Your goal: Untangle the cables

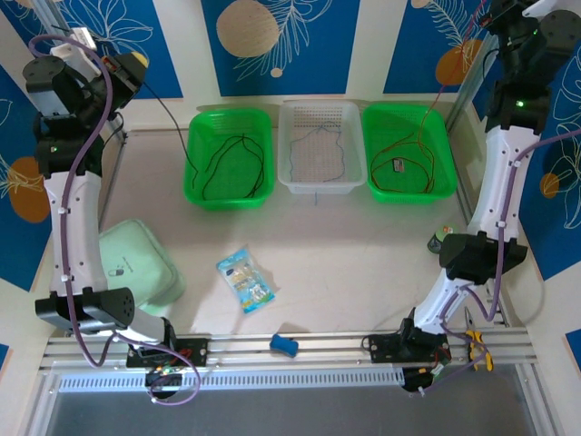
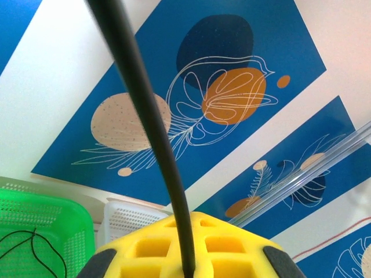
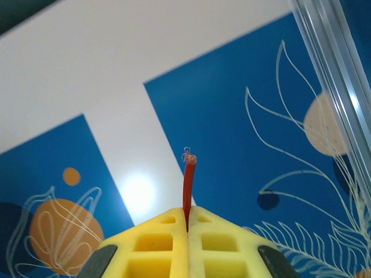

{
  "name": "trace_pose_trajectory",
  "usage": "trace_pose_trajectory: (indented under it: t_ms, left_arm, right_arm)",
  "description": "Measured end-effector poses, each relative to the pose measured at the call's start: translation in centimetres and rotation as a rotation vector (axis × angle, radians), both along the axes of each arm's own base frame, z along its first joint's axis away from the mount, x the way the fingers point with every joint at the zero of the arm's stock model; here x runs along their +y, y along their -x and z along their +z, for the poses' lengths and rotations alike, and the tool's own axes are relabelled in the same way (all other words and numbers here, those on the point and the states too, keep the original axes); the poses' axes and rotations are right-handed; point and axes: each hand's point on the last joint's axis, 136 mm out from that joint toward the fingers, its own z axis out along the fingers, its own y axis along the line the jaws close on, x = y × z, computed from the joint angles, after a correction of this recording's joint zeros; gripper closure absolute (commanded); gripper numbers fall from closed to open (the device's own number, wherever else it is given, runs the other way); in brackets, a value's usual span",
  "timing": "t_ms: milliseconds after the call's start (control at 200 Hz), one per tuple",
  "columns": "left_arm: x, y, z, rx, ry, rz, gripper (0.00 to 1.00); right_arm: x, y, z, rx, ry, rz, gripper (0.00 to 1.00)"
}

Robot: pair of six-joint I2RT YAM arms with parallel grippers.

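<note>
Rail, near edge: a small blue item (image 1: 285, 344) is seen lying on the metal rail btwn the two arm bases.
Table (image 1: 363, 254), near half: a blue-and-white snack packet (image 1: 245, 280) is laid flat near centre. A pale green pouch (image 1: 136, 263) is set to its left, beside the left arm.
Baskets, far half: three are lined up side by side, namely the left green basket (image 1: 195, 127), the white basket (image 1: 289, 113) and the right green basket (image 1: 445, 118).
Left green basket contents: black loops (image 1: 227, 168) of thin cable are spread on its floor.
White basket contents: one thin dark cable (image 1: 318, 150) is draped across the mesh floor.
Right green basket contents: red loops (image 1: 399, 168) of thin cable are laid on its floor.
Left gripper (image 2: 186, 231): it is held high at far left (image 1: 127, 65), w/ the yellow pads closed on the black cable (image 2: 148, 104).
Black cable, path: it is led from the left gripper down and to the right (image 1: 168, 111), to the left wall of the left green basket.
Right gripper (image 3: 186, 223): it is held high at far right (image 1: 499, 14), w/ the yellow pads closed on the red cable (image 3: 188, 185). A short end w/ frayed bare strands is left sticking out past the pads.
Red cable, path: it is hung from the right gripper down and to the left (image 1: 443, 89), into the right green basket.
Backdrop: blue-and-white wall panels w/ leaf prints are seen behind both grippers.
</note>
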Motion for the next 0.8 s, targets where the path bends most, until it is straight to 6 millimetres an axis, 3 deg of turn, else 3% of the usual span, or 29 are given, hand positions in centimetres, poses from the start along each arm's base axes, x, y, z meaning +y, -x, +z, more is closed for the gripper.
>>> trace_pose_trajectory:
  t_ms: [165,350,560,800]
  left_arm:
    - [-0.4,0.0,0.0,0.0,-0.002,-0.01,1.0]
    - [-0.7,0.1,-0.1,0.004,-0.002,-0.017,1.0]
    - [-1.3,0.1,-0.5,0.017,-0.007,-0.03,1.0]
    - [-1.9,0.2,-0.5,0.017,-0.012,-0.046,1.0]
  right_arm:
    - [-1.2,-1.9,-3.9,0.081,-0.025,-0.023,1.0]
    - [-1.5,-2.9,-10.5,0.213,-0.052,-0.07,1.0]
    - [1.0,-1.9,-17.1,0.333,-0.052,-0.107,1.0]
    - [2.6,0.1,-22.3,0.418,-0.006,-0.234,1.0]
